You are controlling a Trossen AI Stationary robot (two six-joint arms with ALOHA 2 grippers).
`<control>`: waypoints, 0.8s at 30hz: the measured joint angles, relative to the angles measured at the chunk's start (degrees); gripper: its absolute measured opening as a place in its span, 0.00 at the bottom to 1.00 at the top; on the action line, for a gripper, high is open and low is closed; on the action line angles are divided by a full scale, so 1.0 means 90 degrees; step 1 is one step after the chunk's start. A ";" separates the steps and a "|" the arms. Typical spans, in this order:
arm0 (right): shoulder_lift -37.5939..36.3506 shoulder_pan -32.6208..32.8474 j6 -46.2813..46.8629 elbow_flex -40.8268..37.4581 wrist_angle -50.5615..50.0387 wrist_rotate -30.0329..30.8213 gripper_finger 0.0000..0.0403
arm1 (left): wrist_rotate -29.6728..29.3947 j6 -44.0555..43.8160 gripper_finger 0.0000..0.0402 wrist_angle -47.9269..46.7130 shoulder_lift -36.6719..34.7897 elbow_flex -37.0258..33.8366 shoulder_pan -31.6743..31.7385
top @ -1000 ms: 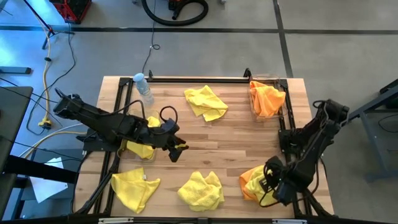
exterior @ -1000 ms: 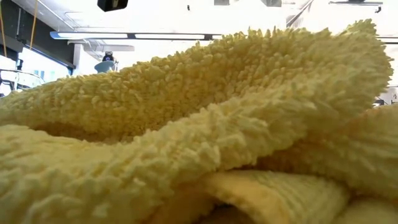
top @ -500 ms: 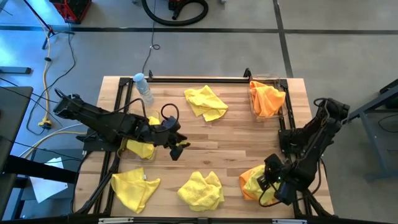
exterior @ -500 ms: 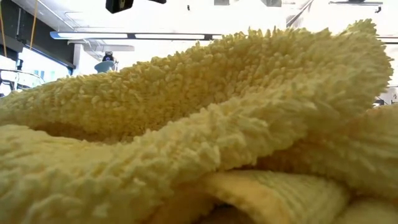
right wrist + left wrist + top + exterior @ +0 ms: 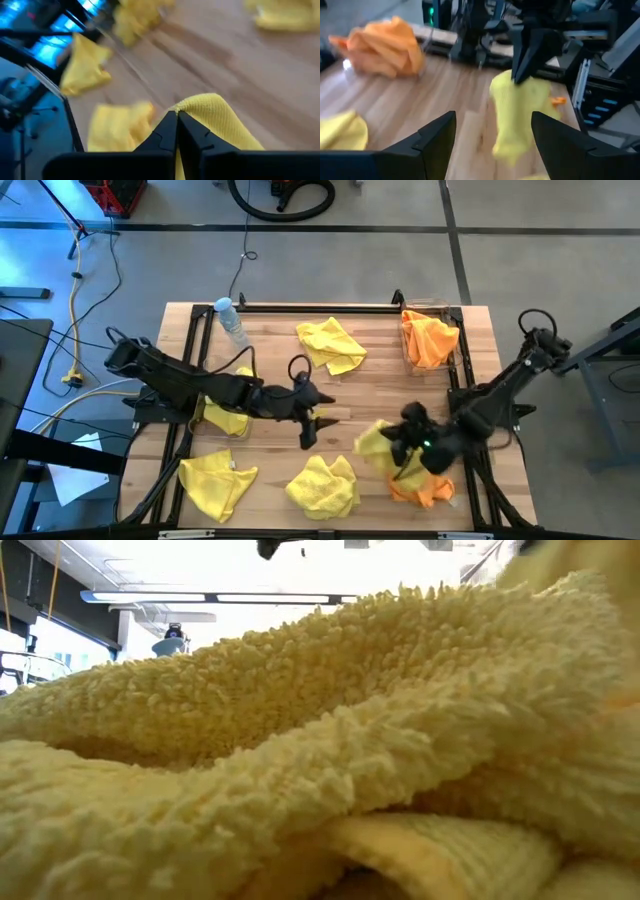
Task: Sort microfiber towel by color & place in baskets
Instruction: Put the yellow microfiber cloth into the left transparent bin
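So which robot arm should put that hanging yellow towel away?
Probably the left one. The right gripper already has its jaws shut on the yellow towel, lifted off the table. The left gripper is open and empty, reaching toward it, so a handover looks possible.

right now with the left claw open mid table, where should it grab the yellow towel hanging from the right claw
The yellow towel hangs from the right claw, pinched at its top corner. The open left claw would best come level from the table's middle and close on the free lower half, below the pinch, where the cloth hangs loose.
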 joint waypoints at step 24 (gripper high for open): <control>0.0001 -0.2625 -0.4808 0.0002 0.4353 -0.0909 0.00 | 0.1354 0.2027 0.37 0.0217 0.0082 0.0027 0.1665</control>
